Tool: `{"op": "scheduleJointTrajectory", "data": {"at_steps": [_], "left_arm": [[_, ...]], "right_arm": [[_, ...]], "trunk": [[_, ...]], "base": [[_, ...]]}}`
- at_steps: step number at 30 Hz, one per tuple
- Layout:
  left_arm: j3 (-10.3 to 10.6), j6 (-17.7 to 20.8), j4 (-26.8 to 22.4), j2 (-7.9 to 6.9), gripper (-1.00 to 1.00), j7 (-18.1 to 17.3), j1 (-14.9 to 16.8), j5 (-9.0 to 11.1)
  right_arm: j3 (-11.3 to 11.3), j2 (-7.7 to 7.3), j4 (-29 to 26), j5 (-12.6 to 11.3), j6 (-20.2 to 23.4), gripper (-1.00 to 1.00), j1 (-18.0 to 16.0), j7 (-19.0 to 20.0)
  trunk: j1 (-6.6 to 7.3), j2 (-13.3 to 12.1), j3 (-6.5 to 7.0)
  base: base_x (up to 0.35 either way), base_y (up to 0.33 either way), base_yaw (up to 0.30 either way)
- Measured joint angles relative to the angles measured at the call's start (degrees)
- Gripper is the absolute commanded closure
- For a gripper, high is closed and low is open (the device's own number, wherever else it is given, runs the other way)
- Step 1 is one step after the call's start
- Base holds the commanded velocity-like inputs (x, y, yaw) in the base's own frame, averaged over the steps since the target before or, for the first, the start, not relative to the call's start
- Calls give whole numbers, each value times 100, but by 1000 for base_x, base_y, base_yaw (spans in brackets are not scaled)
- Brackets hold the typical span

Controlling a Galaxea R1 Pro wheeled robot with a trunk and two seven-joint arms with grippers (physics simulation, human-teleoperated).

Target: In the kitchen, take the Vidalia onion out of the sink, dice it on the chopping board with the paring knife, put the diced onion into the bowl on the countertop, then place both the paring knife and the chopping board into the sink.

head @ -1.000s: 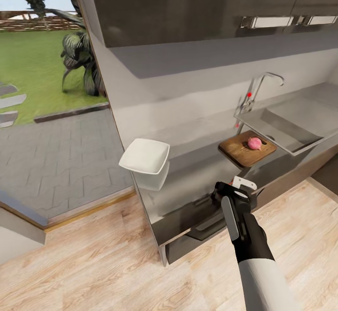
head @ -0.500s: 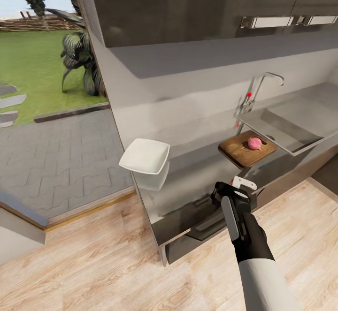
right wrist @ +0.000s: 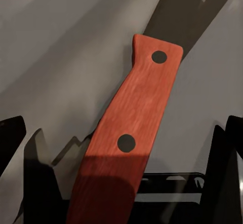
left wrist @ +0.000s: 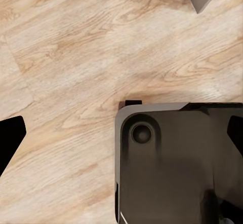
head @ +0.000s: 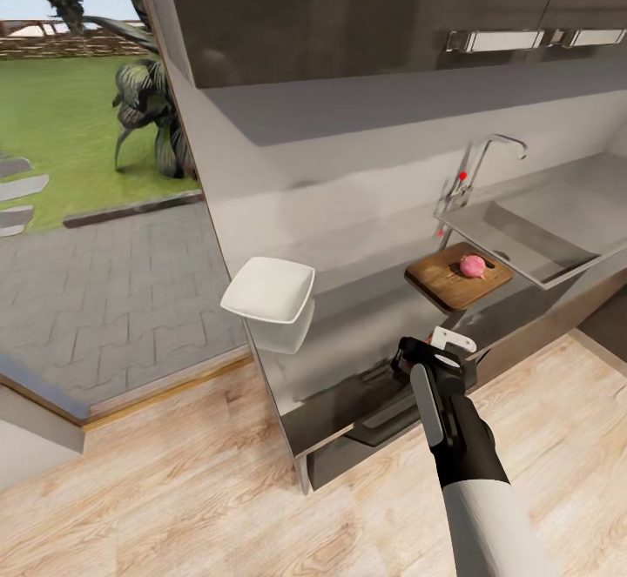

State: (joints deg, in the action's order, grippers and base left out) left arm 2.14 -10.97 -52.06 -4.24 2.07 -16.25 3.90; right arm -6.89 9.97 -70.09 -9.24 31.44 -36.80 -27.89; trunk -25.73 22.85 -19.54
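Note:
The paring knife [right wrist: 131,127] lies on the grey countertop [head: 366,316] near its front edge, its red handle between the wide-apart fingers of my right gripper [right wrist: 121,138]. That gripper [head: 433,352] is open and hovers over the knife, whose dark grey blade [head: 453,338] pokes out past it. Further right, the brown chopping board [head: 440,284] carries the whole pink onion [head: 473,265]. The white bowl [head: 270,293] stands at the countertop's left end. Behind the board is the steel sink [head: 540,233] with its chrome tap [head: 488,155]. My left gripper [left wrist: 121,133] hangs open over the wooden floor.
Dark wall cabinets [head: 348,11] hang above the worktop. A doorway on the left opens onto a paved patio [head: 96,290] and lawn. Wooden floor [head: 218,490] runs in front of the counter. My dark base [left wrist: 172,163] sits below the left gripper.

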Motion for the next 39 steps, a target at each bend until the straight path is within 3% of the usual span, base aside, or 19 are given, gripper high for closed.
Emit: {"op": "scheduleJointTrajectory", "data": {"at_steps": [30,31,39], "left_arm": [[0,0,1,0,-100,0,0,0],[0,0,1,0,-100,0,0,0],[0,0,5,0,-100,0,0,0]], "right_arm": [[3,0,3,-44,-24,-100,0,11],[3,0,3,-44,-24,100,0,11],[0,-1,14,26,-4,100,1,0]], "trunk": [[0,0,0],[0,0,0],[0,-1,0]], "base": [[0,-33,0],[0,0,0],[0,0,0]]}}
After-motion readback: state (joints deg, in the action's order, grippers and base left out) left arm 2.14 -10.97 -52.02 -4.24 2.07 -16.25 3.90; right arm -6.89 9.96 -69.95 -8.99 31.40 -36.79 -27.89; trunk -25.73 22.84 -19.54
